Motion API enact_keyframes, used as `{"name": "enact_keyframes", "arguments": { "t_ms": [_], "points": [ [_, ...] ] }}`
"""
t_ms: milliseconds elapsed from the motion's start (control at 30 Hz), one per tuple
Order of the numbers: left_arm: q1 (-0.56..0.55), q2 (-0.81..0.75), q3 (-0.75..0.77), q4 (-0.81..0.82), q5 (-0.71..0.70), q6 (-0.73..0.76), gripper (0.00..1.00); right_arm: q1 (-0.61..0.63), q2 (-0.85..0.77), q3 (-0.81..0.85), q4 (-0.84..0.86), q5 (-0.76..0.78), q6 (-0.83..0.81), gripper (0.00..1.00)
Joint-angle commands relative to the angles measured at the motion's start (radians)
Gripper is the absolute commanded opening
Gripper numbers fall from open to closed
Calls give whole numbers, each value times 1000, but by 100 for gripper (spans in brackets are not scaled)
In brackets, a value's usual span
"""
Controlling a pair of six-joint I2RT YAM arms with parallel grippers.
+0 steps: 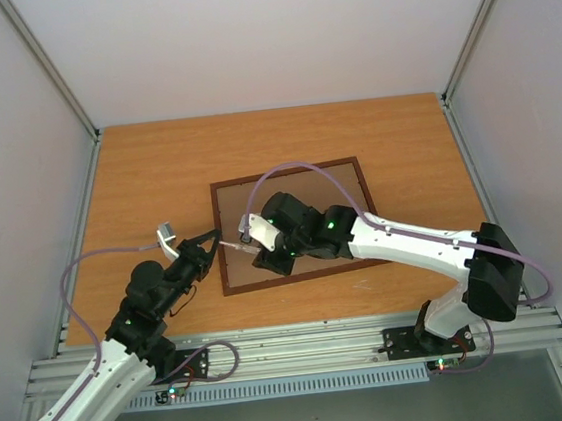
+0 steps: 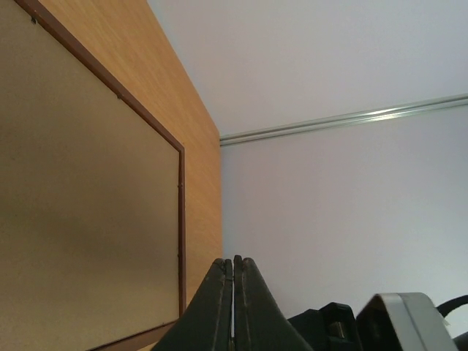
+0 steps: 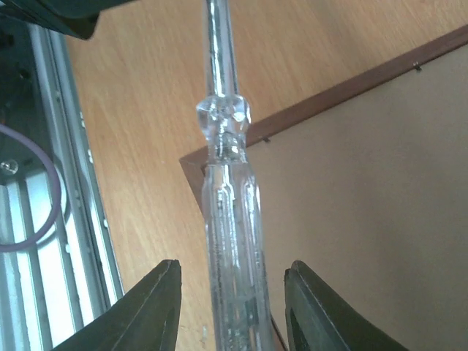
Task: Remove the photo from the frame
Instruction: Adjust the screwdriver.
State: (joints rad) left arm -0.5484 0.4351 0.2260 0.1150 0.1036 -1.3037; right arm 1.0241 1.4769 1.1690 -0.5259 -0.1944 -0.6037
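**Top view:** The frame [image 1: 319, 191] lies back-up at the table's [image 1: 156, 173] centre, so the photo is hidden beneath it. At the middle of the frame's left edge the left claw [image 1: 207, 246] and right claw [image 1: 251, 242] nearly meet, with a screwdriver [image 1: 232, 244] between them. I judge the step to be handing the screwdriver from the left claw to the right.

**Left wrist:** The left claw [image 2: 234, 292] is pressed shut with nothing showing past its tips. The frame's matte fibreboard back [image 2: 88, 205] is edged by thin reddish wood with small metal tabs [image 2: 119, 95].

**Right wrist:** The right claw [image 3: 230, 274] stands half-wide, a finger at 3 and 9 o'clock of the screwdriver's [image 3: 227, 219] clear, fluted plastic handle, gaps showing on both sides. The steel shaft runs toward 12 o'clock. Next, squeeze the slick handle squarely, then steer the blade under a tab [image 3: 415, 66].
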Motion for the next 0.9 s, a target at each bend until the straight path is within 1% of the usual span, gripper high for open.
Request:
{"name": "enact_keyframes", "arguments": {
  "t_ms": [0,367,567,867],
  "points": [
    [1,-13,-17,31,-18,18,0,8,26,68,-78,52,-29,40],
    [1,3,-30,58,-15,12,0,16,67,119,-79,58,-39,35],
    [1,5,-39,77,-11,-1,0,18,88,136,-87,64,-48,28],
    [1,1,-55,94,-10,-27,0,21,111,149,-102,69,-59,25]
  ]
}}
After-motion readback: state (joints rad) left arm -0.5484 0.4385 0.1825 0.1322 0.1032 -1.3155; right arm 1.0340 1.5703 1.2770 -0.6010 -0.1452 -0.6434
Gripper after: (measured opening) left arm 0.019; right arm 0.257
